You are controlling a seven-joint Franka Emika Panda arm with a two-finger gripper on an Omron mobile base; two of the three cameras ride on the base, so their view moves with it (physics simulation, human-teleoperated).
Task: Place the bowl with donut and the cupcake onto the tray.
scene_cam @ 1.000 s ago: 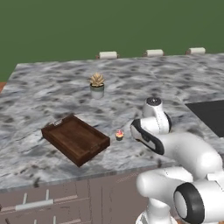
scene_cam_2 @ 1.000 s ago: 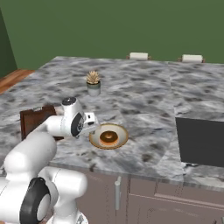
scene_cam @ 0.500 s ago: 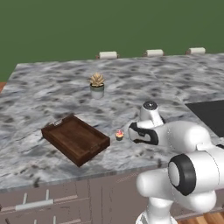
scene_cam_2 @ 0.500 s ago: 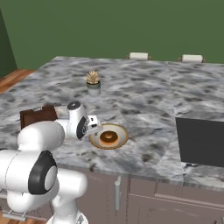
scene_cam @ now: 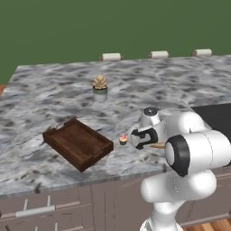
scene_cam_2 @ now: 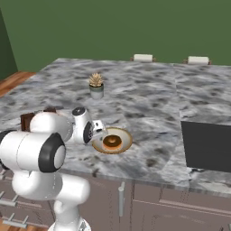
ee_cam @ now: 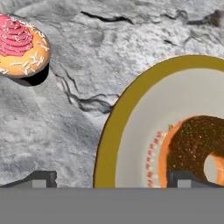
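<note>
Bowl (ee_cam: pixel 131 144) rim was seen straddled by the end effector (ee_cam: pixel 111 179) in the hand view: one dark fingertip (ee_cam: pixel 41 178) rose at the lower left over bare marble, the other at the lower right over the bowl's inside, so the fingers were spread wide with nothing pinched between them. Whether the tips touched the bowl could not be told. The donut (ee_cam: pixel 197 144) lay inside the bowl at the right edge of that frame, brown-glazed with its hole showing. The cupcake (ee_cam: pixel 19 46) stood apart from the bowl at the upper left of the hand view, on the marble table (ee_cam: pixel 109 39).

In the right base view the bowl (scene_cam_2: pixel 122 140) was found just left of centre, with the donut (scene_cam_2: pixel 112 141) in it and the end effector (scene_cam_2: pixel 100 133) at its left rim. In the left base view the cupcake (scene_cam: pixel 123 139) sat at centre, just left of the end effector (scene_cam: pixel 135 140), and the tray (scene_cam: pixel 77 143) lay near it, further to the left, close to the table's front edge (scene_cam: pixel 67 180). A potted plant (scene_cam: pixel 100 87) stood well behind, in the upper middle of the frame.
</note>
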